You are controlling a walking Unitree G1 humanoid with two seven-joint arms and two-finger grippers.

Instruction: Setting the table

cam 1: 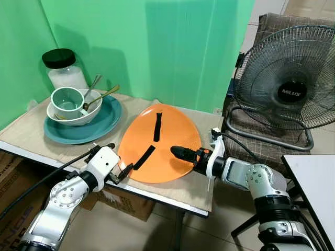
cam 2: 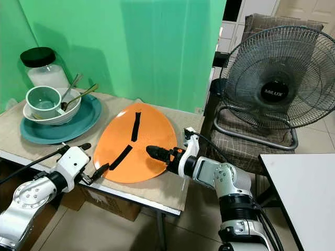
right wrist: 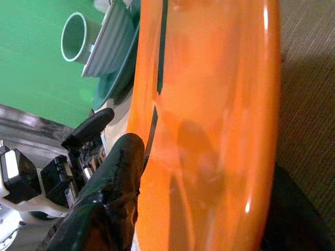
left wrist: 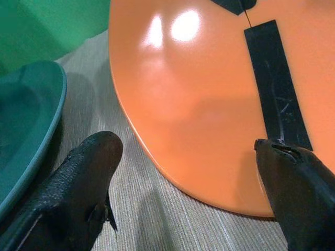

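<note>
- Orange plate (cam 1: 162,144) is seen tilted on the beige table mat (cam 1: 31,128), near front edge of table, right of the stacked dishes; two black tape strips (cam 1: 157,127) are stuck on its face.
- Right gripper (cam 1: 180,153) is placed at the plate's right rim; in right wrist view the rim is seen running between its two black fingers (right wrist: 112,178), one over the face and one under.
- Left gripper (cam 1: 124,171) is held at the plate's lower-left edge, low over the mat; in left wrist view its fingers (left wrist: 84,178) are spread, one on the mat side, the other over the plate's edge by a tape strip. Nothing is held.
- Teal plate (cam 1: 84,125) is set at the back left of the mat, well apart from the orange one's centre, edges near each other.
- White bowl (cam 1: 73,114) is stacked on the teal plate; pale green cup (cam 1: 67,102) sits in the bowl.
- Two spoons (cam 1: 99,97) are leaned in the bowl, handles pointing up and right.
- Glass jar (cam 1: 64,69) with black lid is stood behind the dishes, against the green backdrop (cam 1: 157,47).
- Floor fan (cam 1: 293,78) is seen at right, on a checked chair.
</note>
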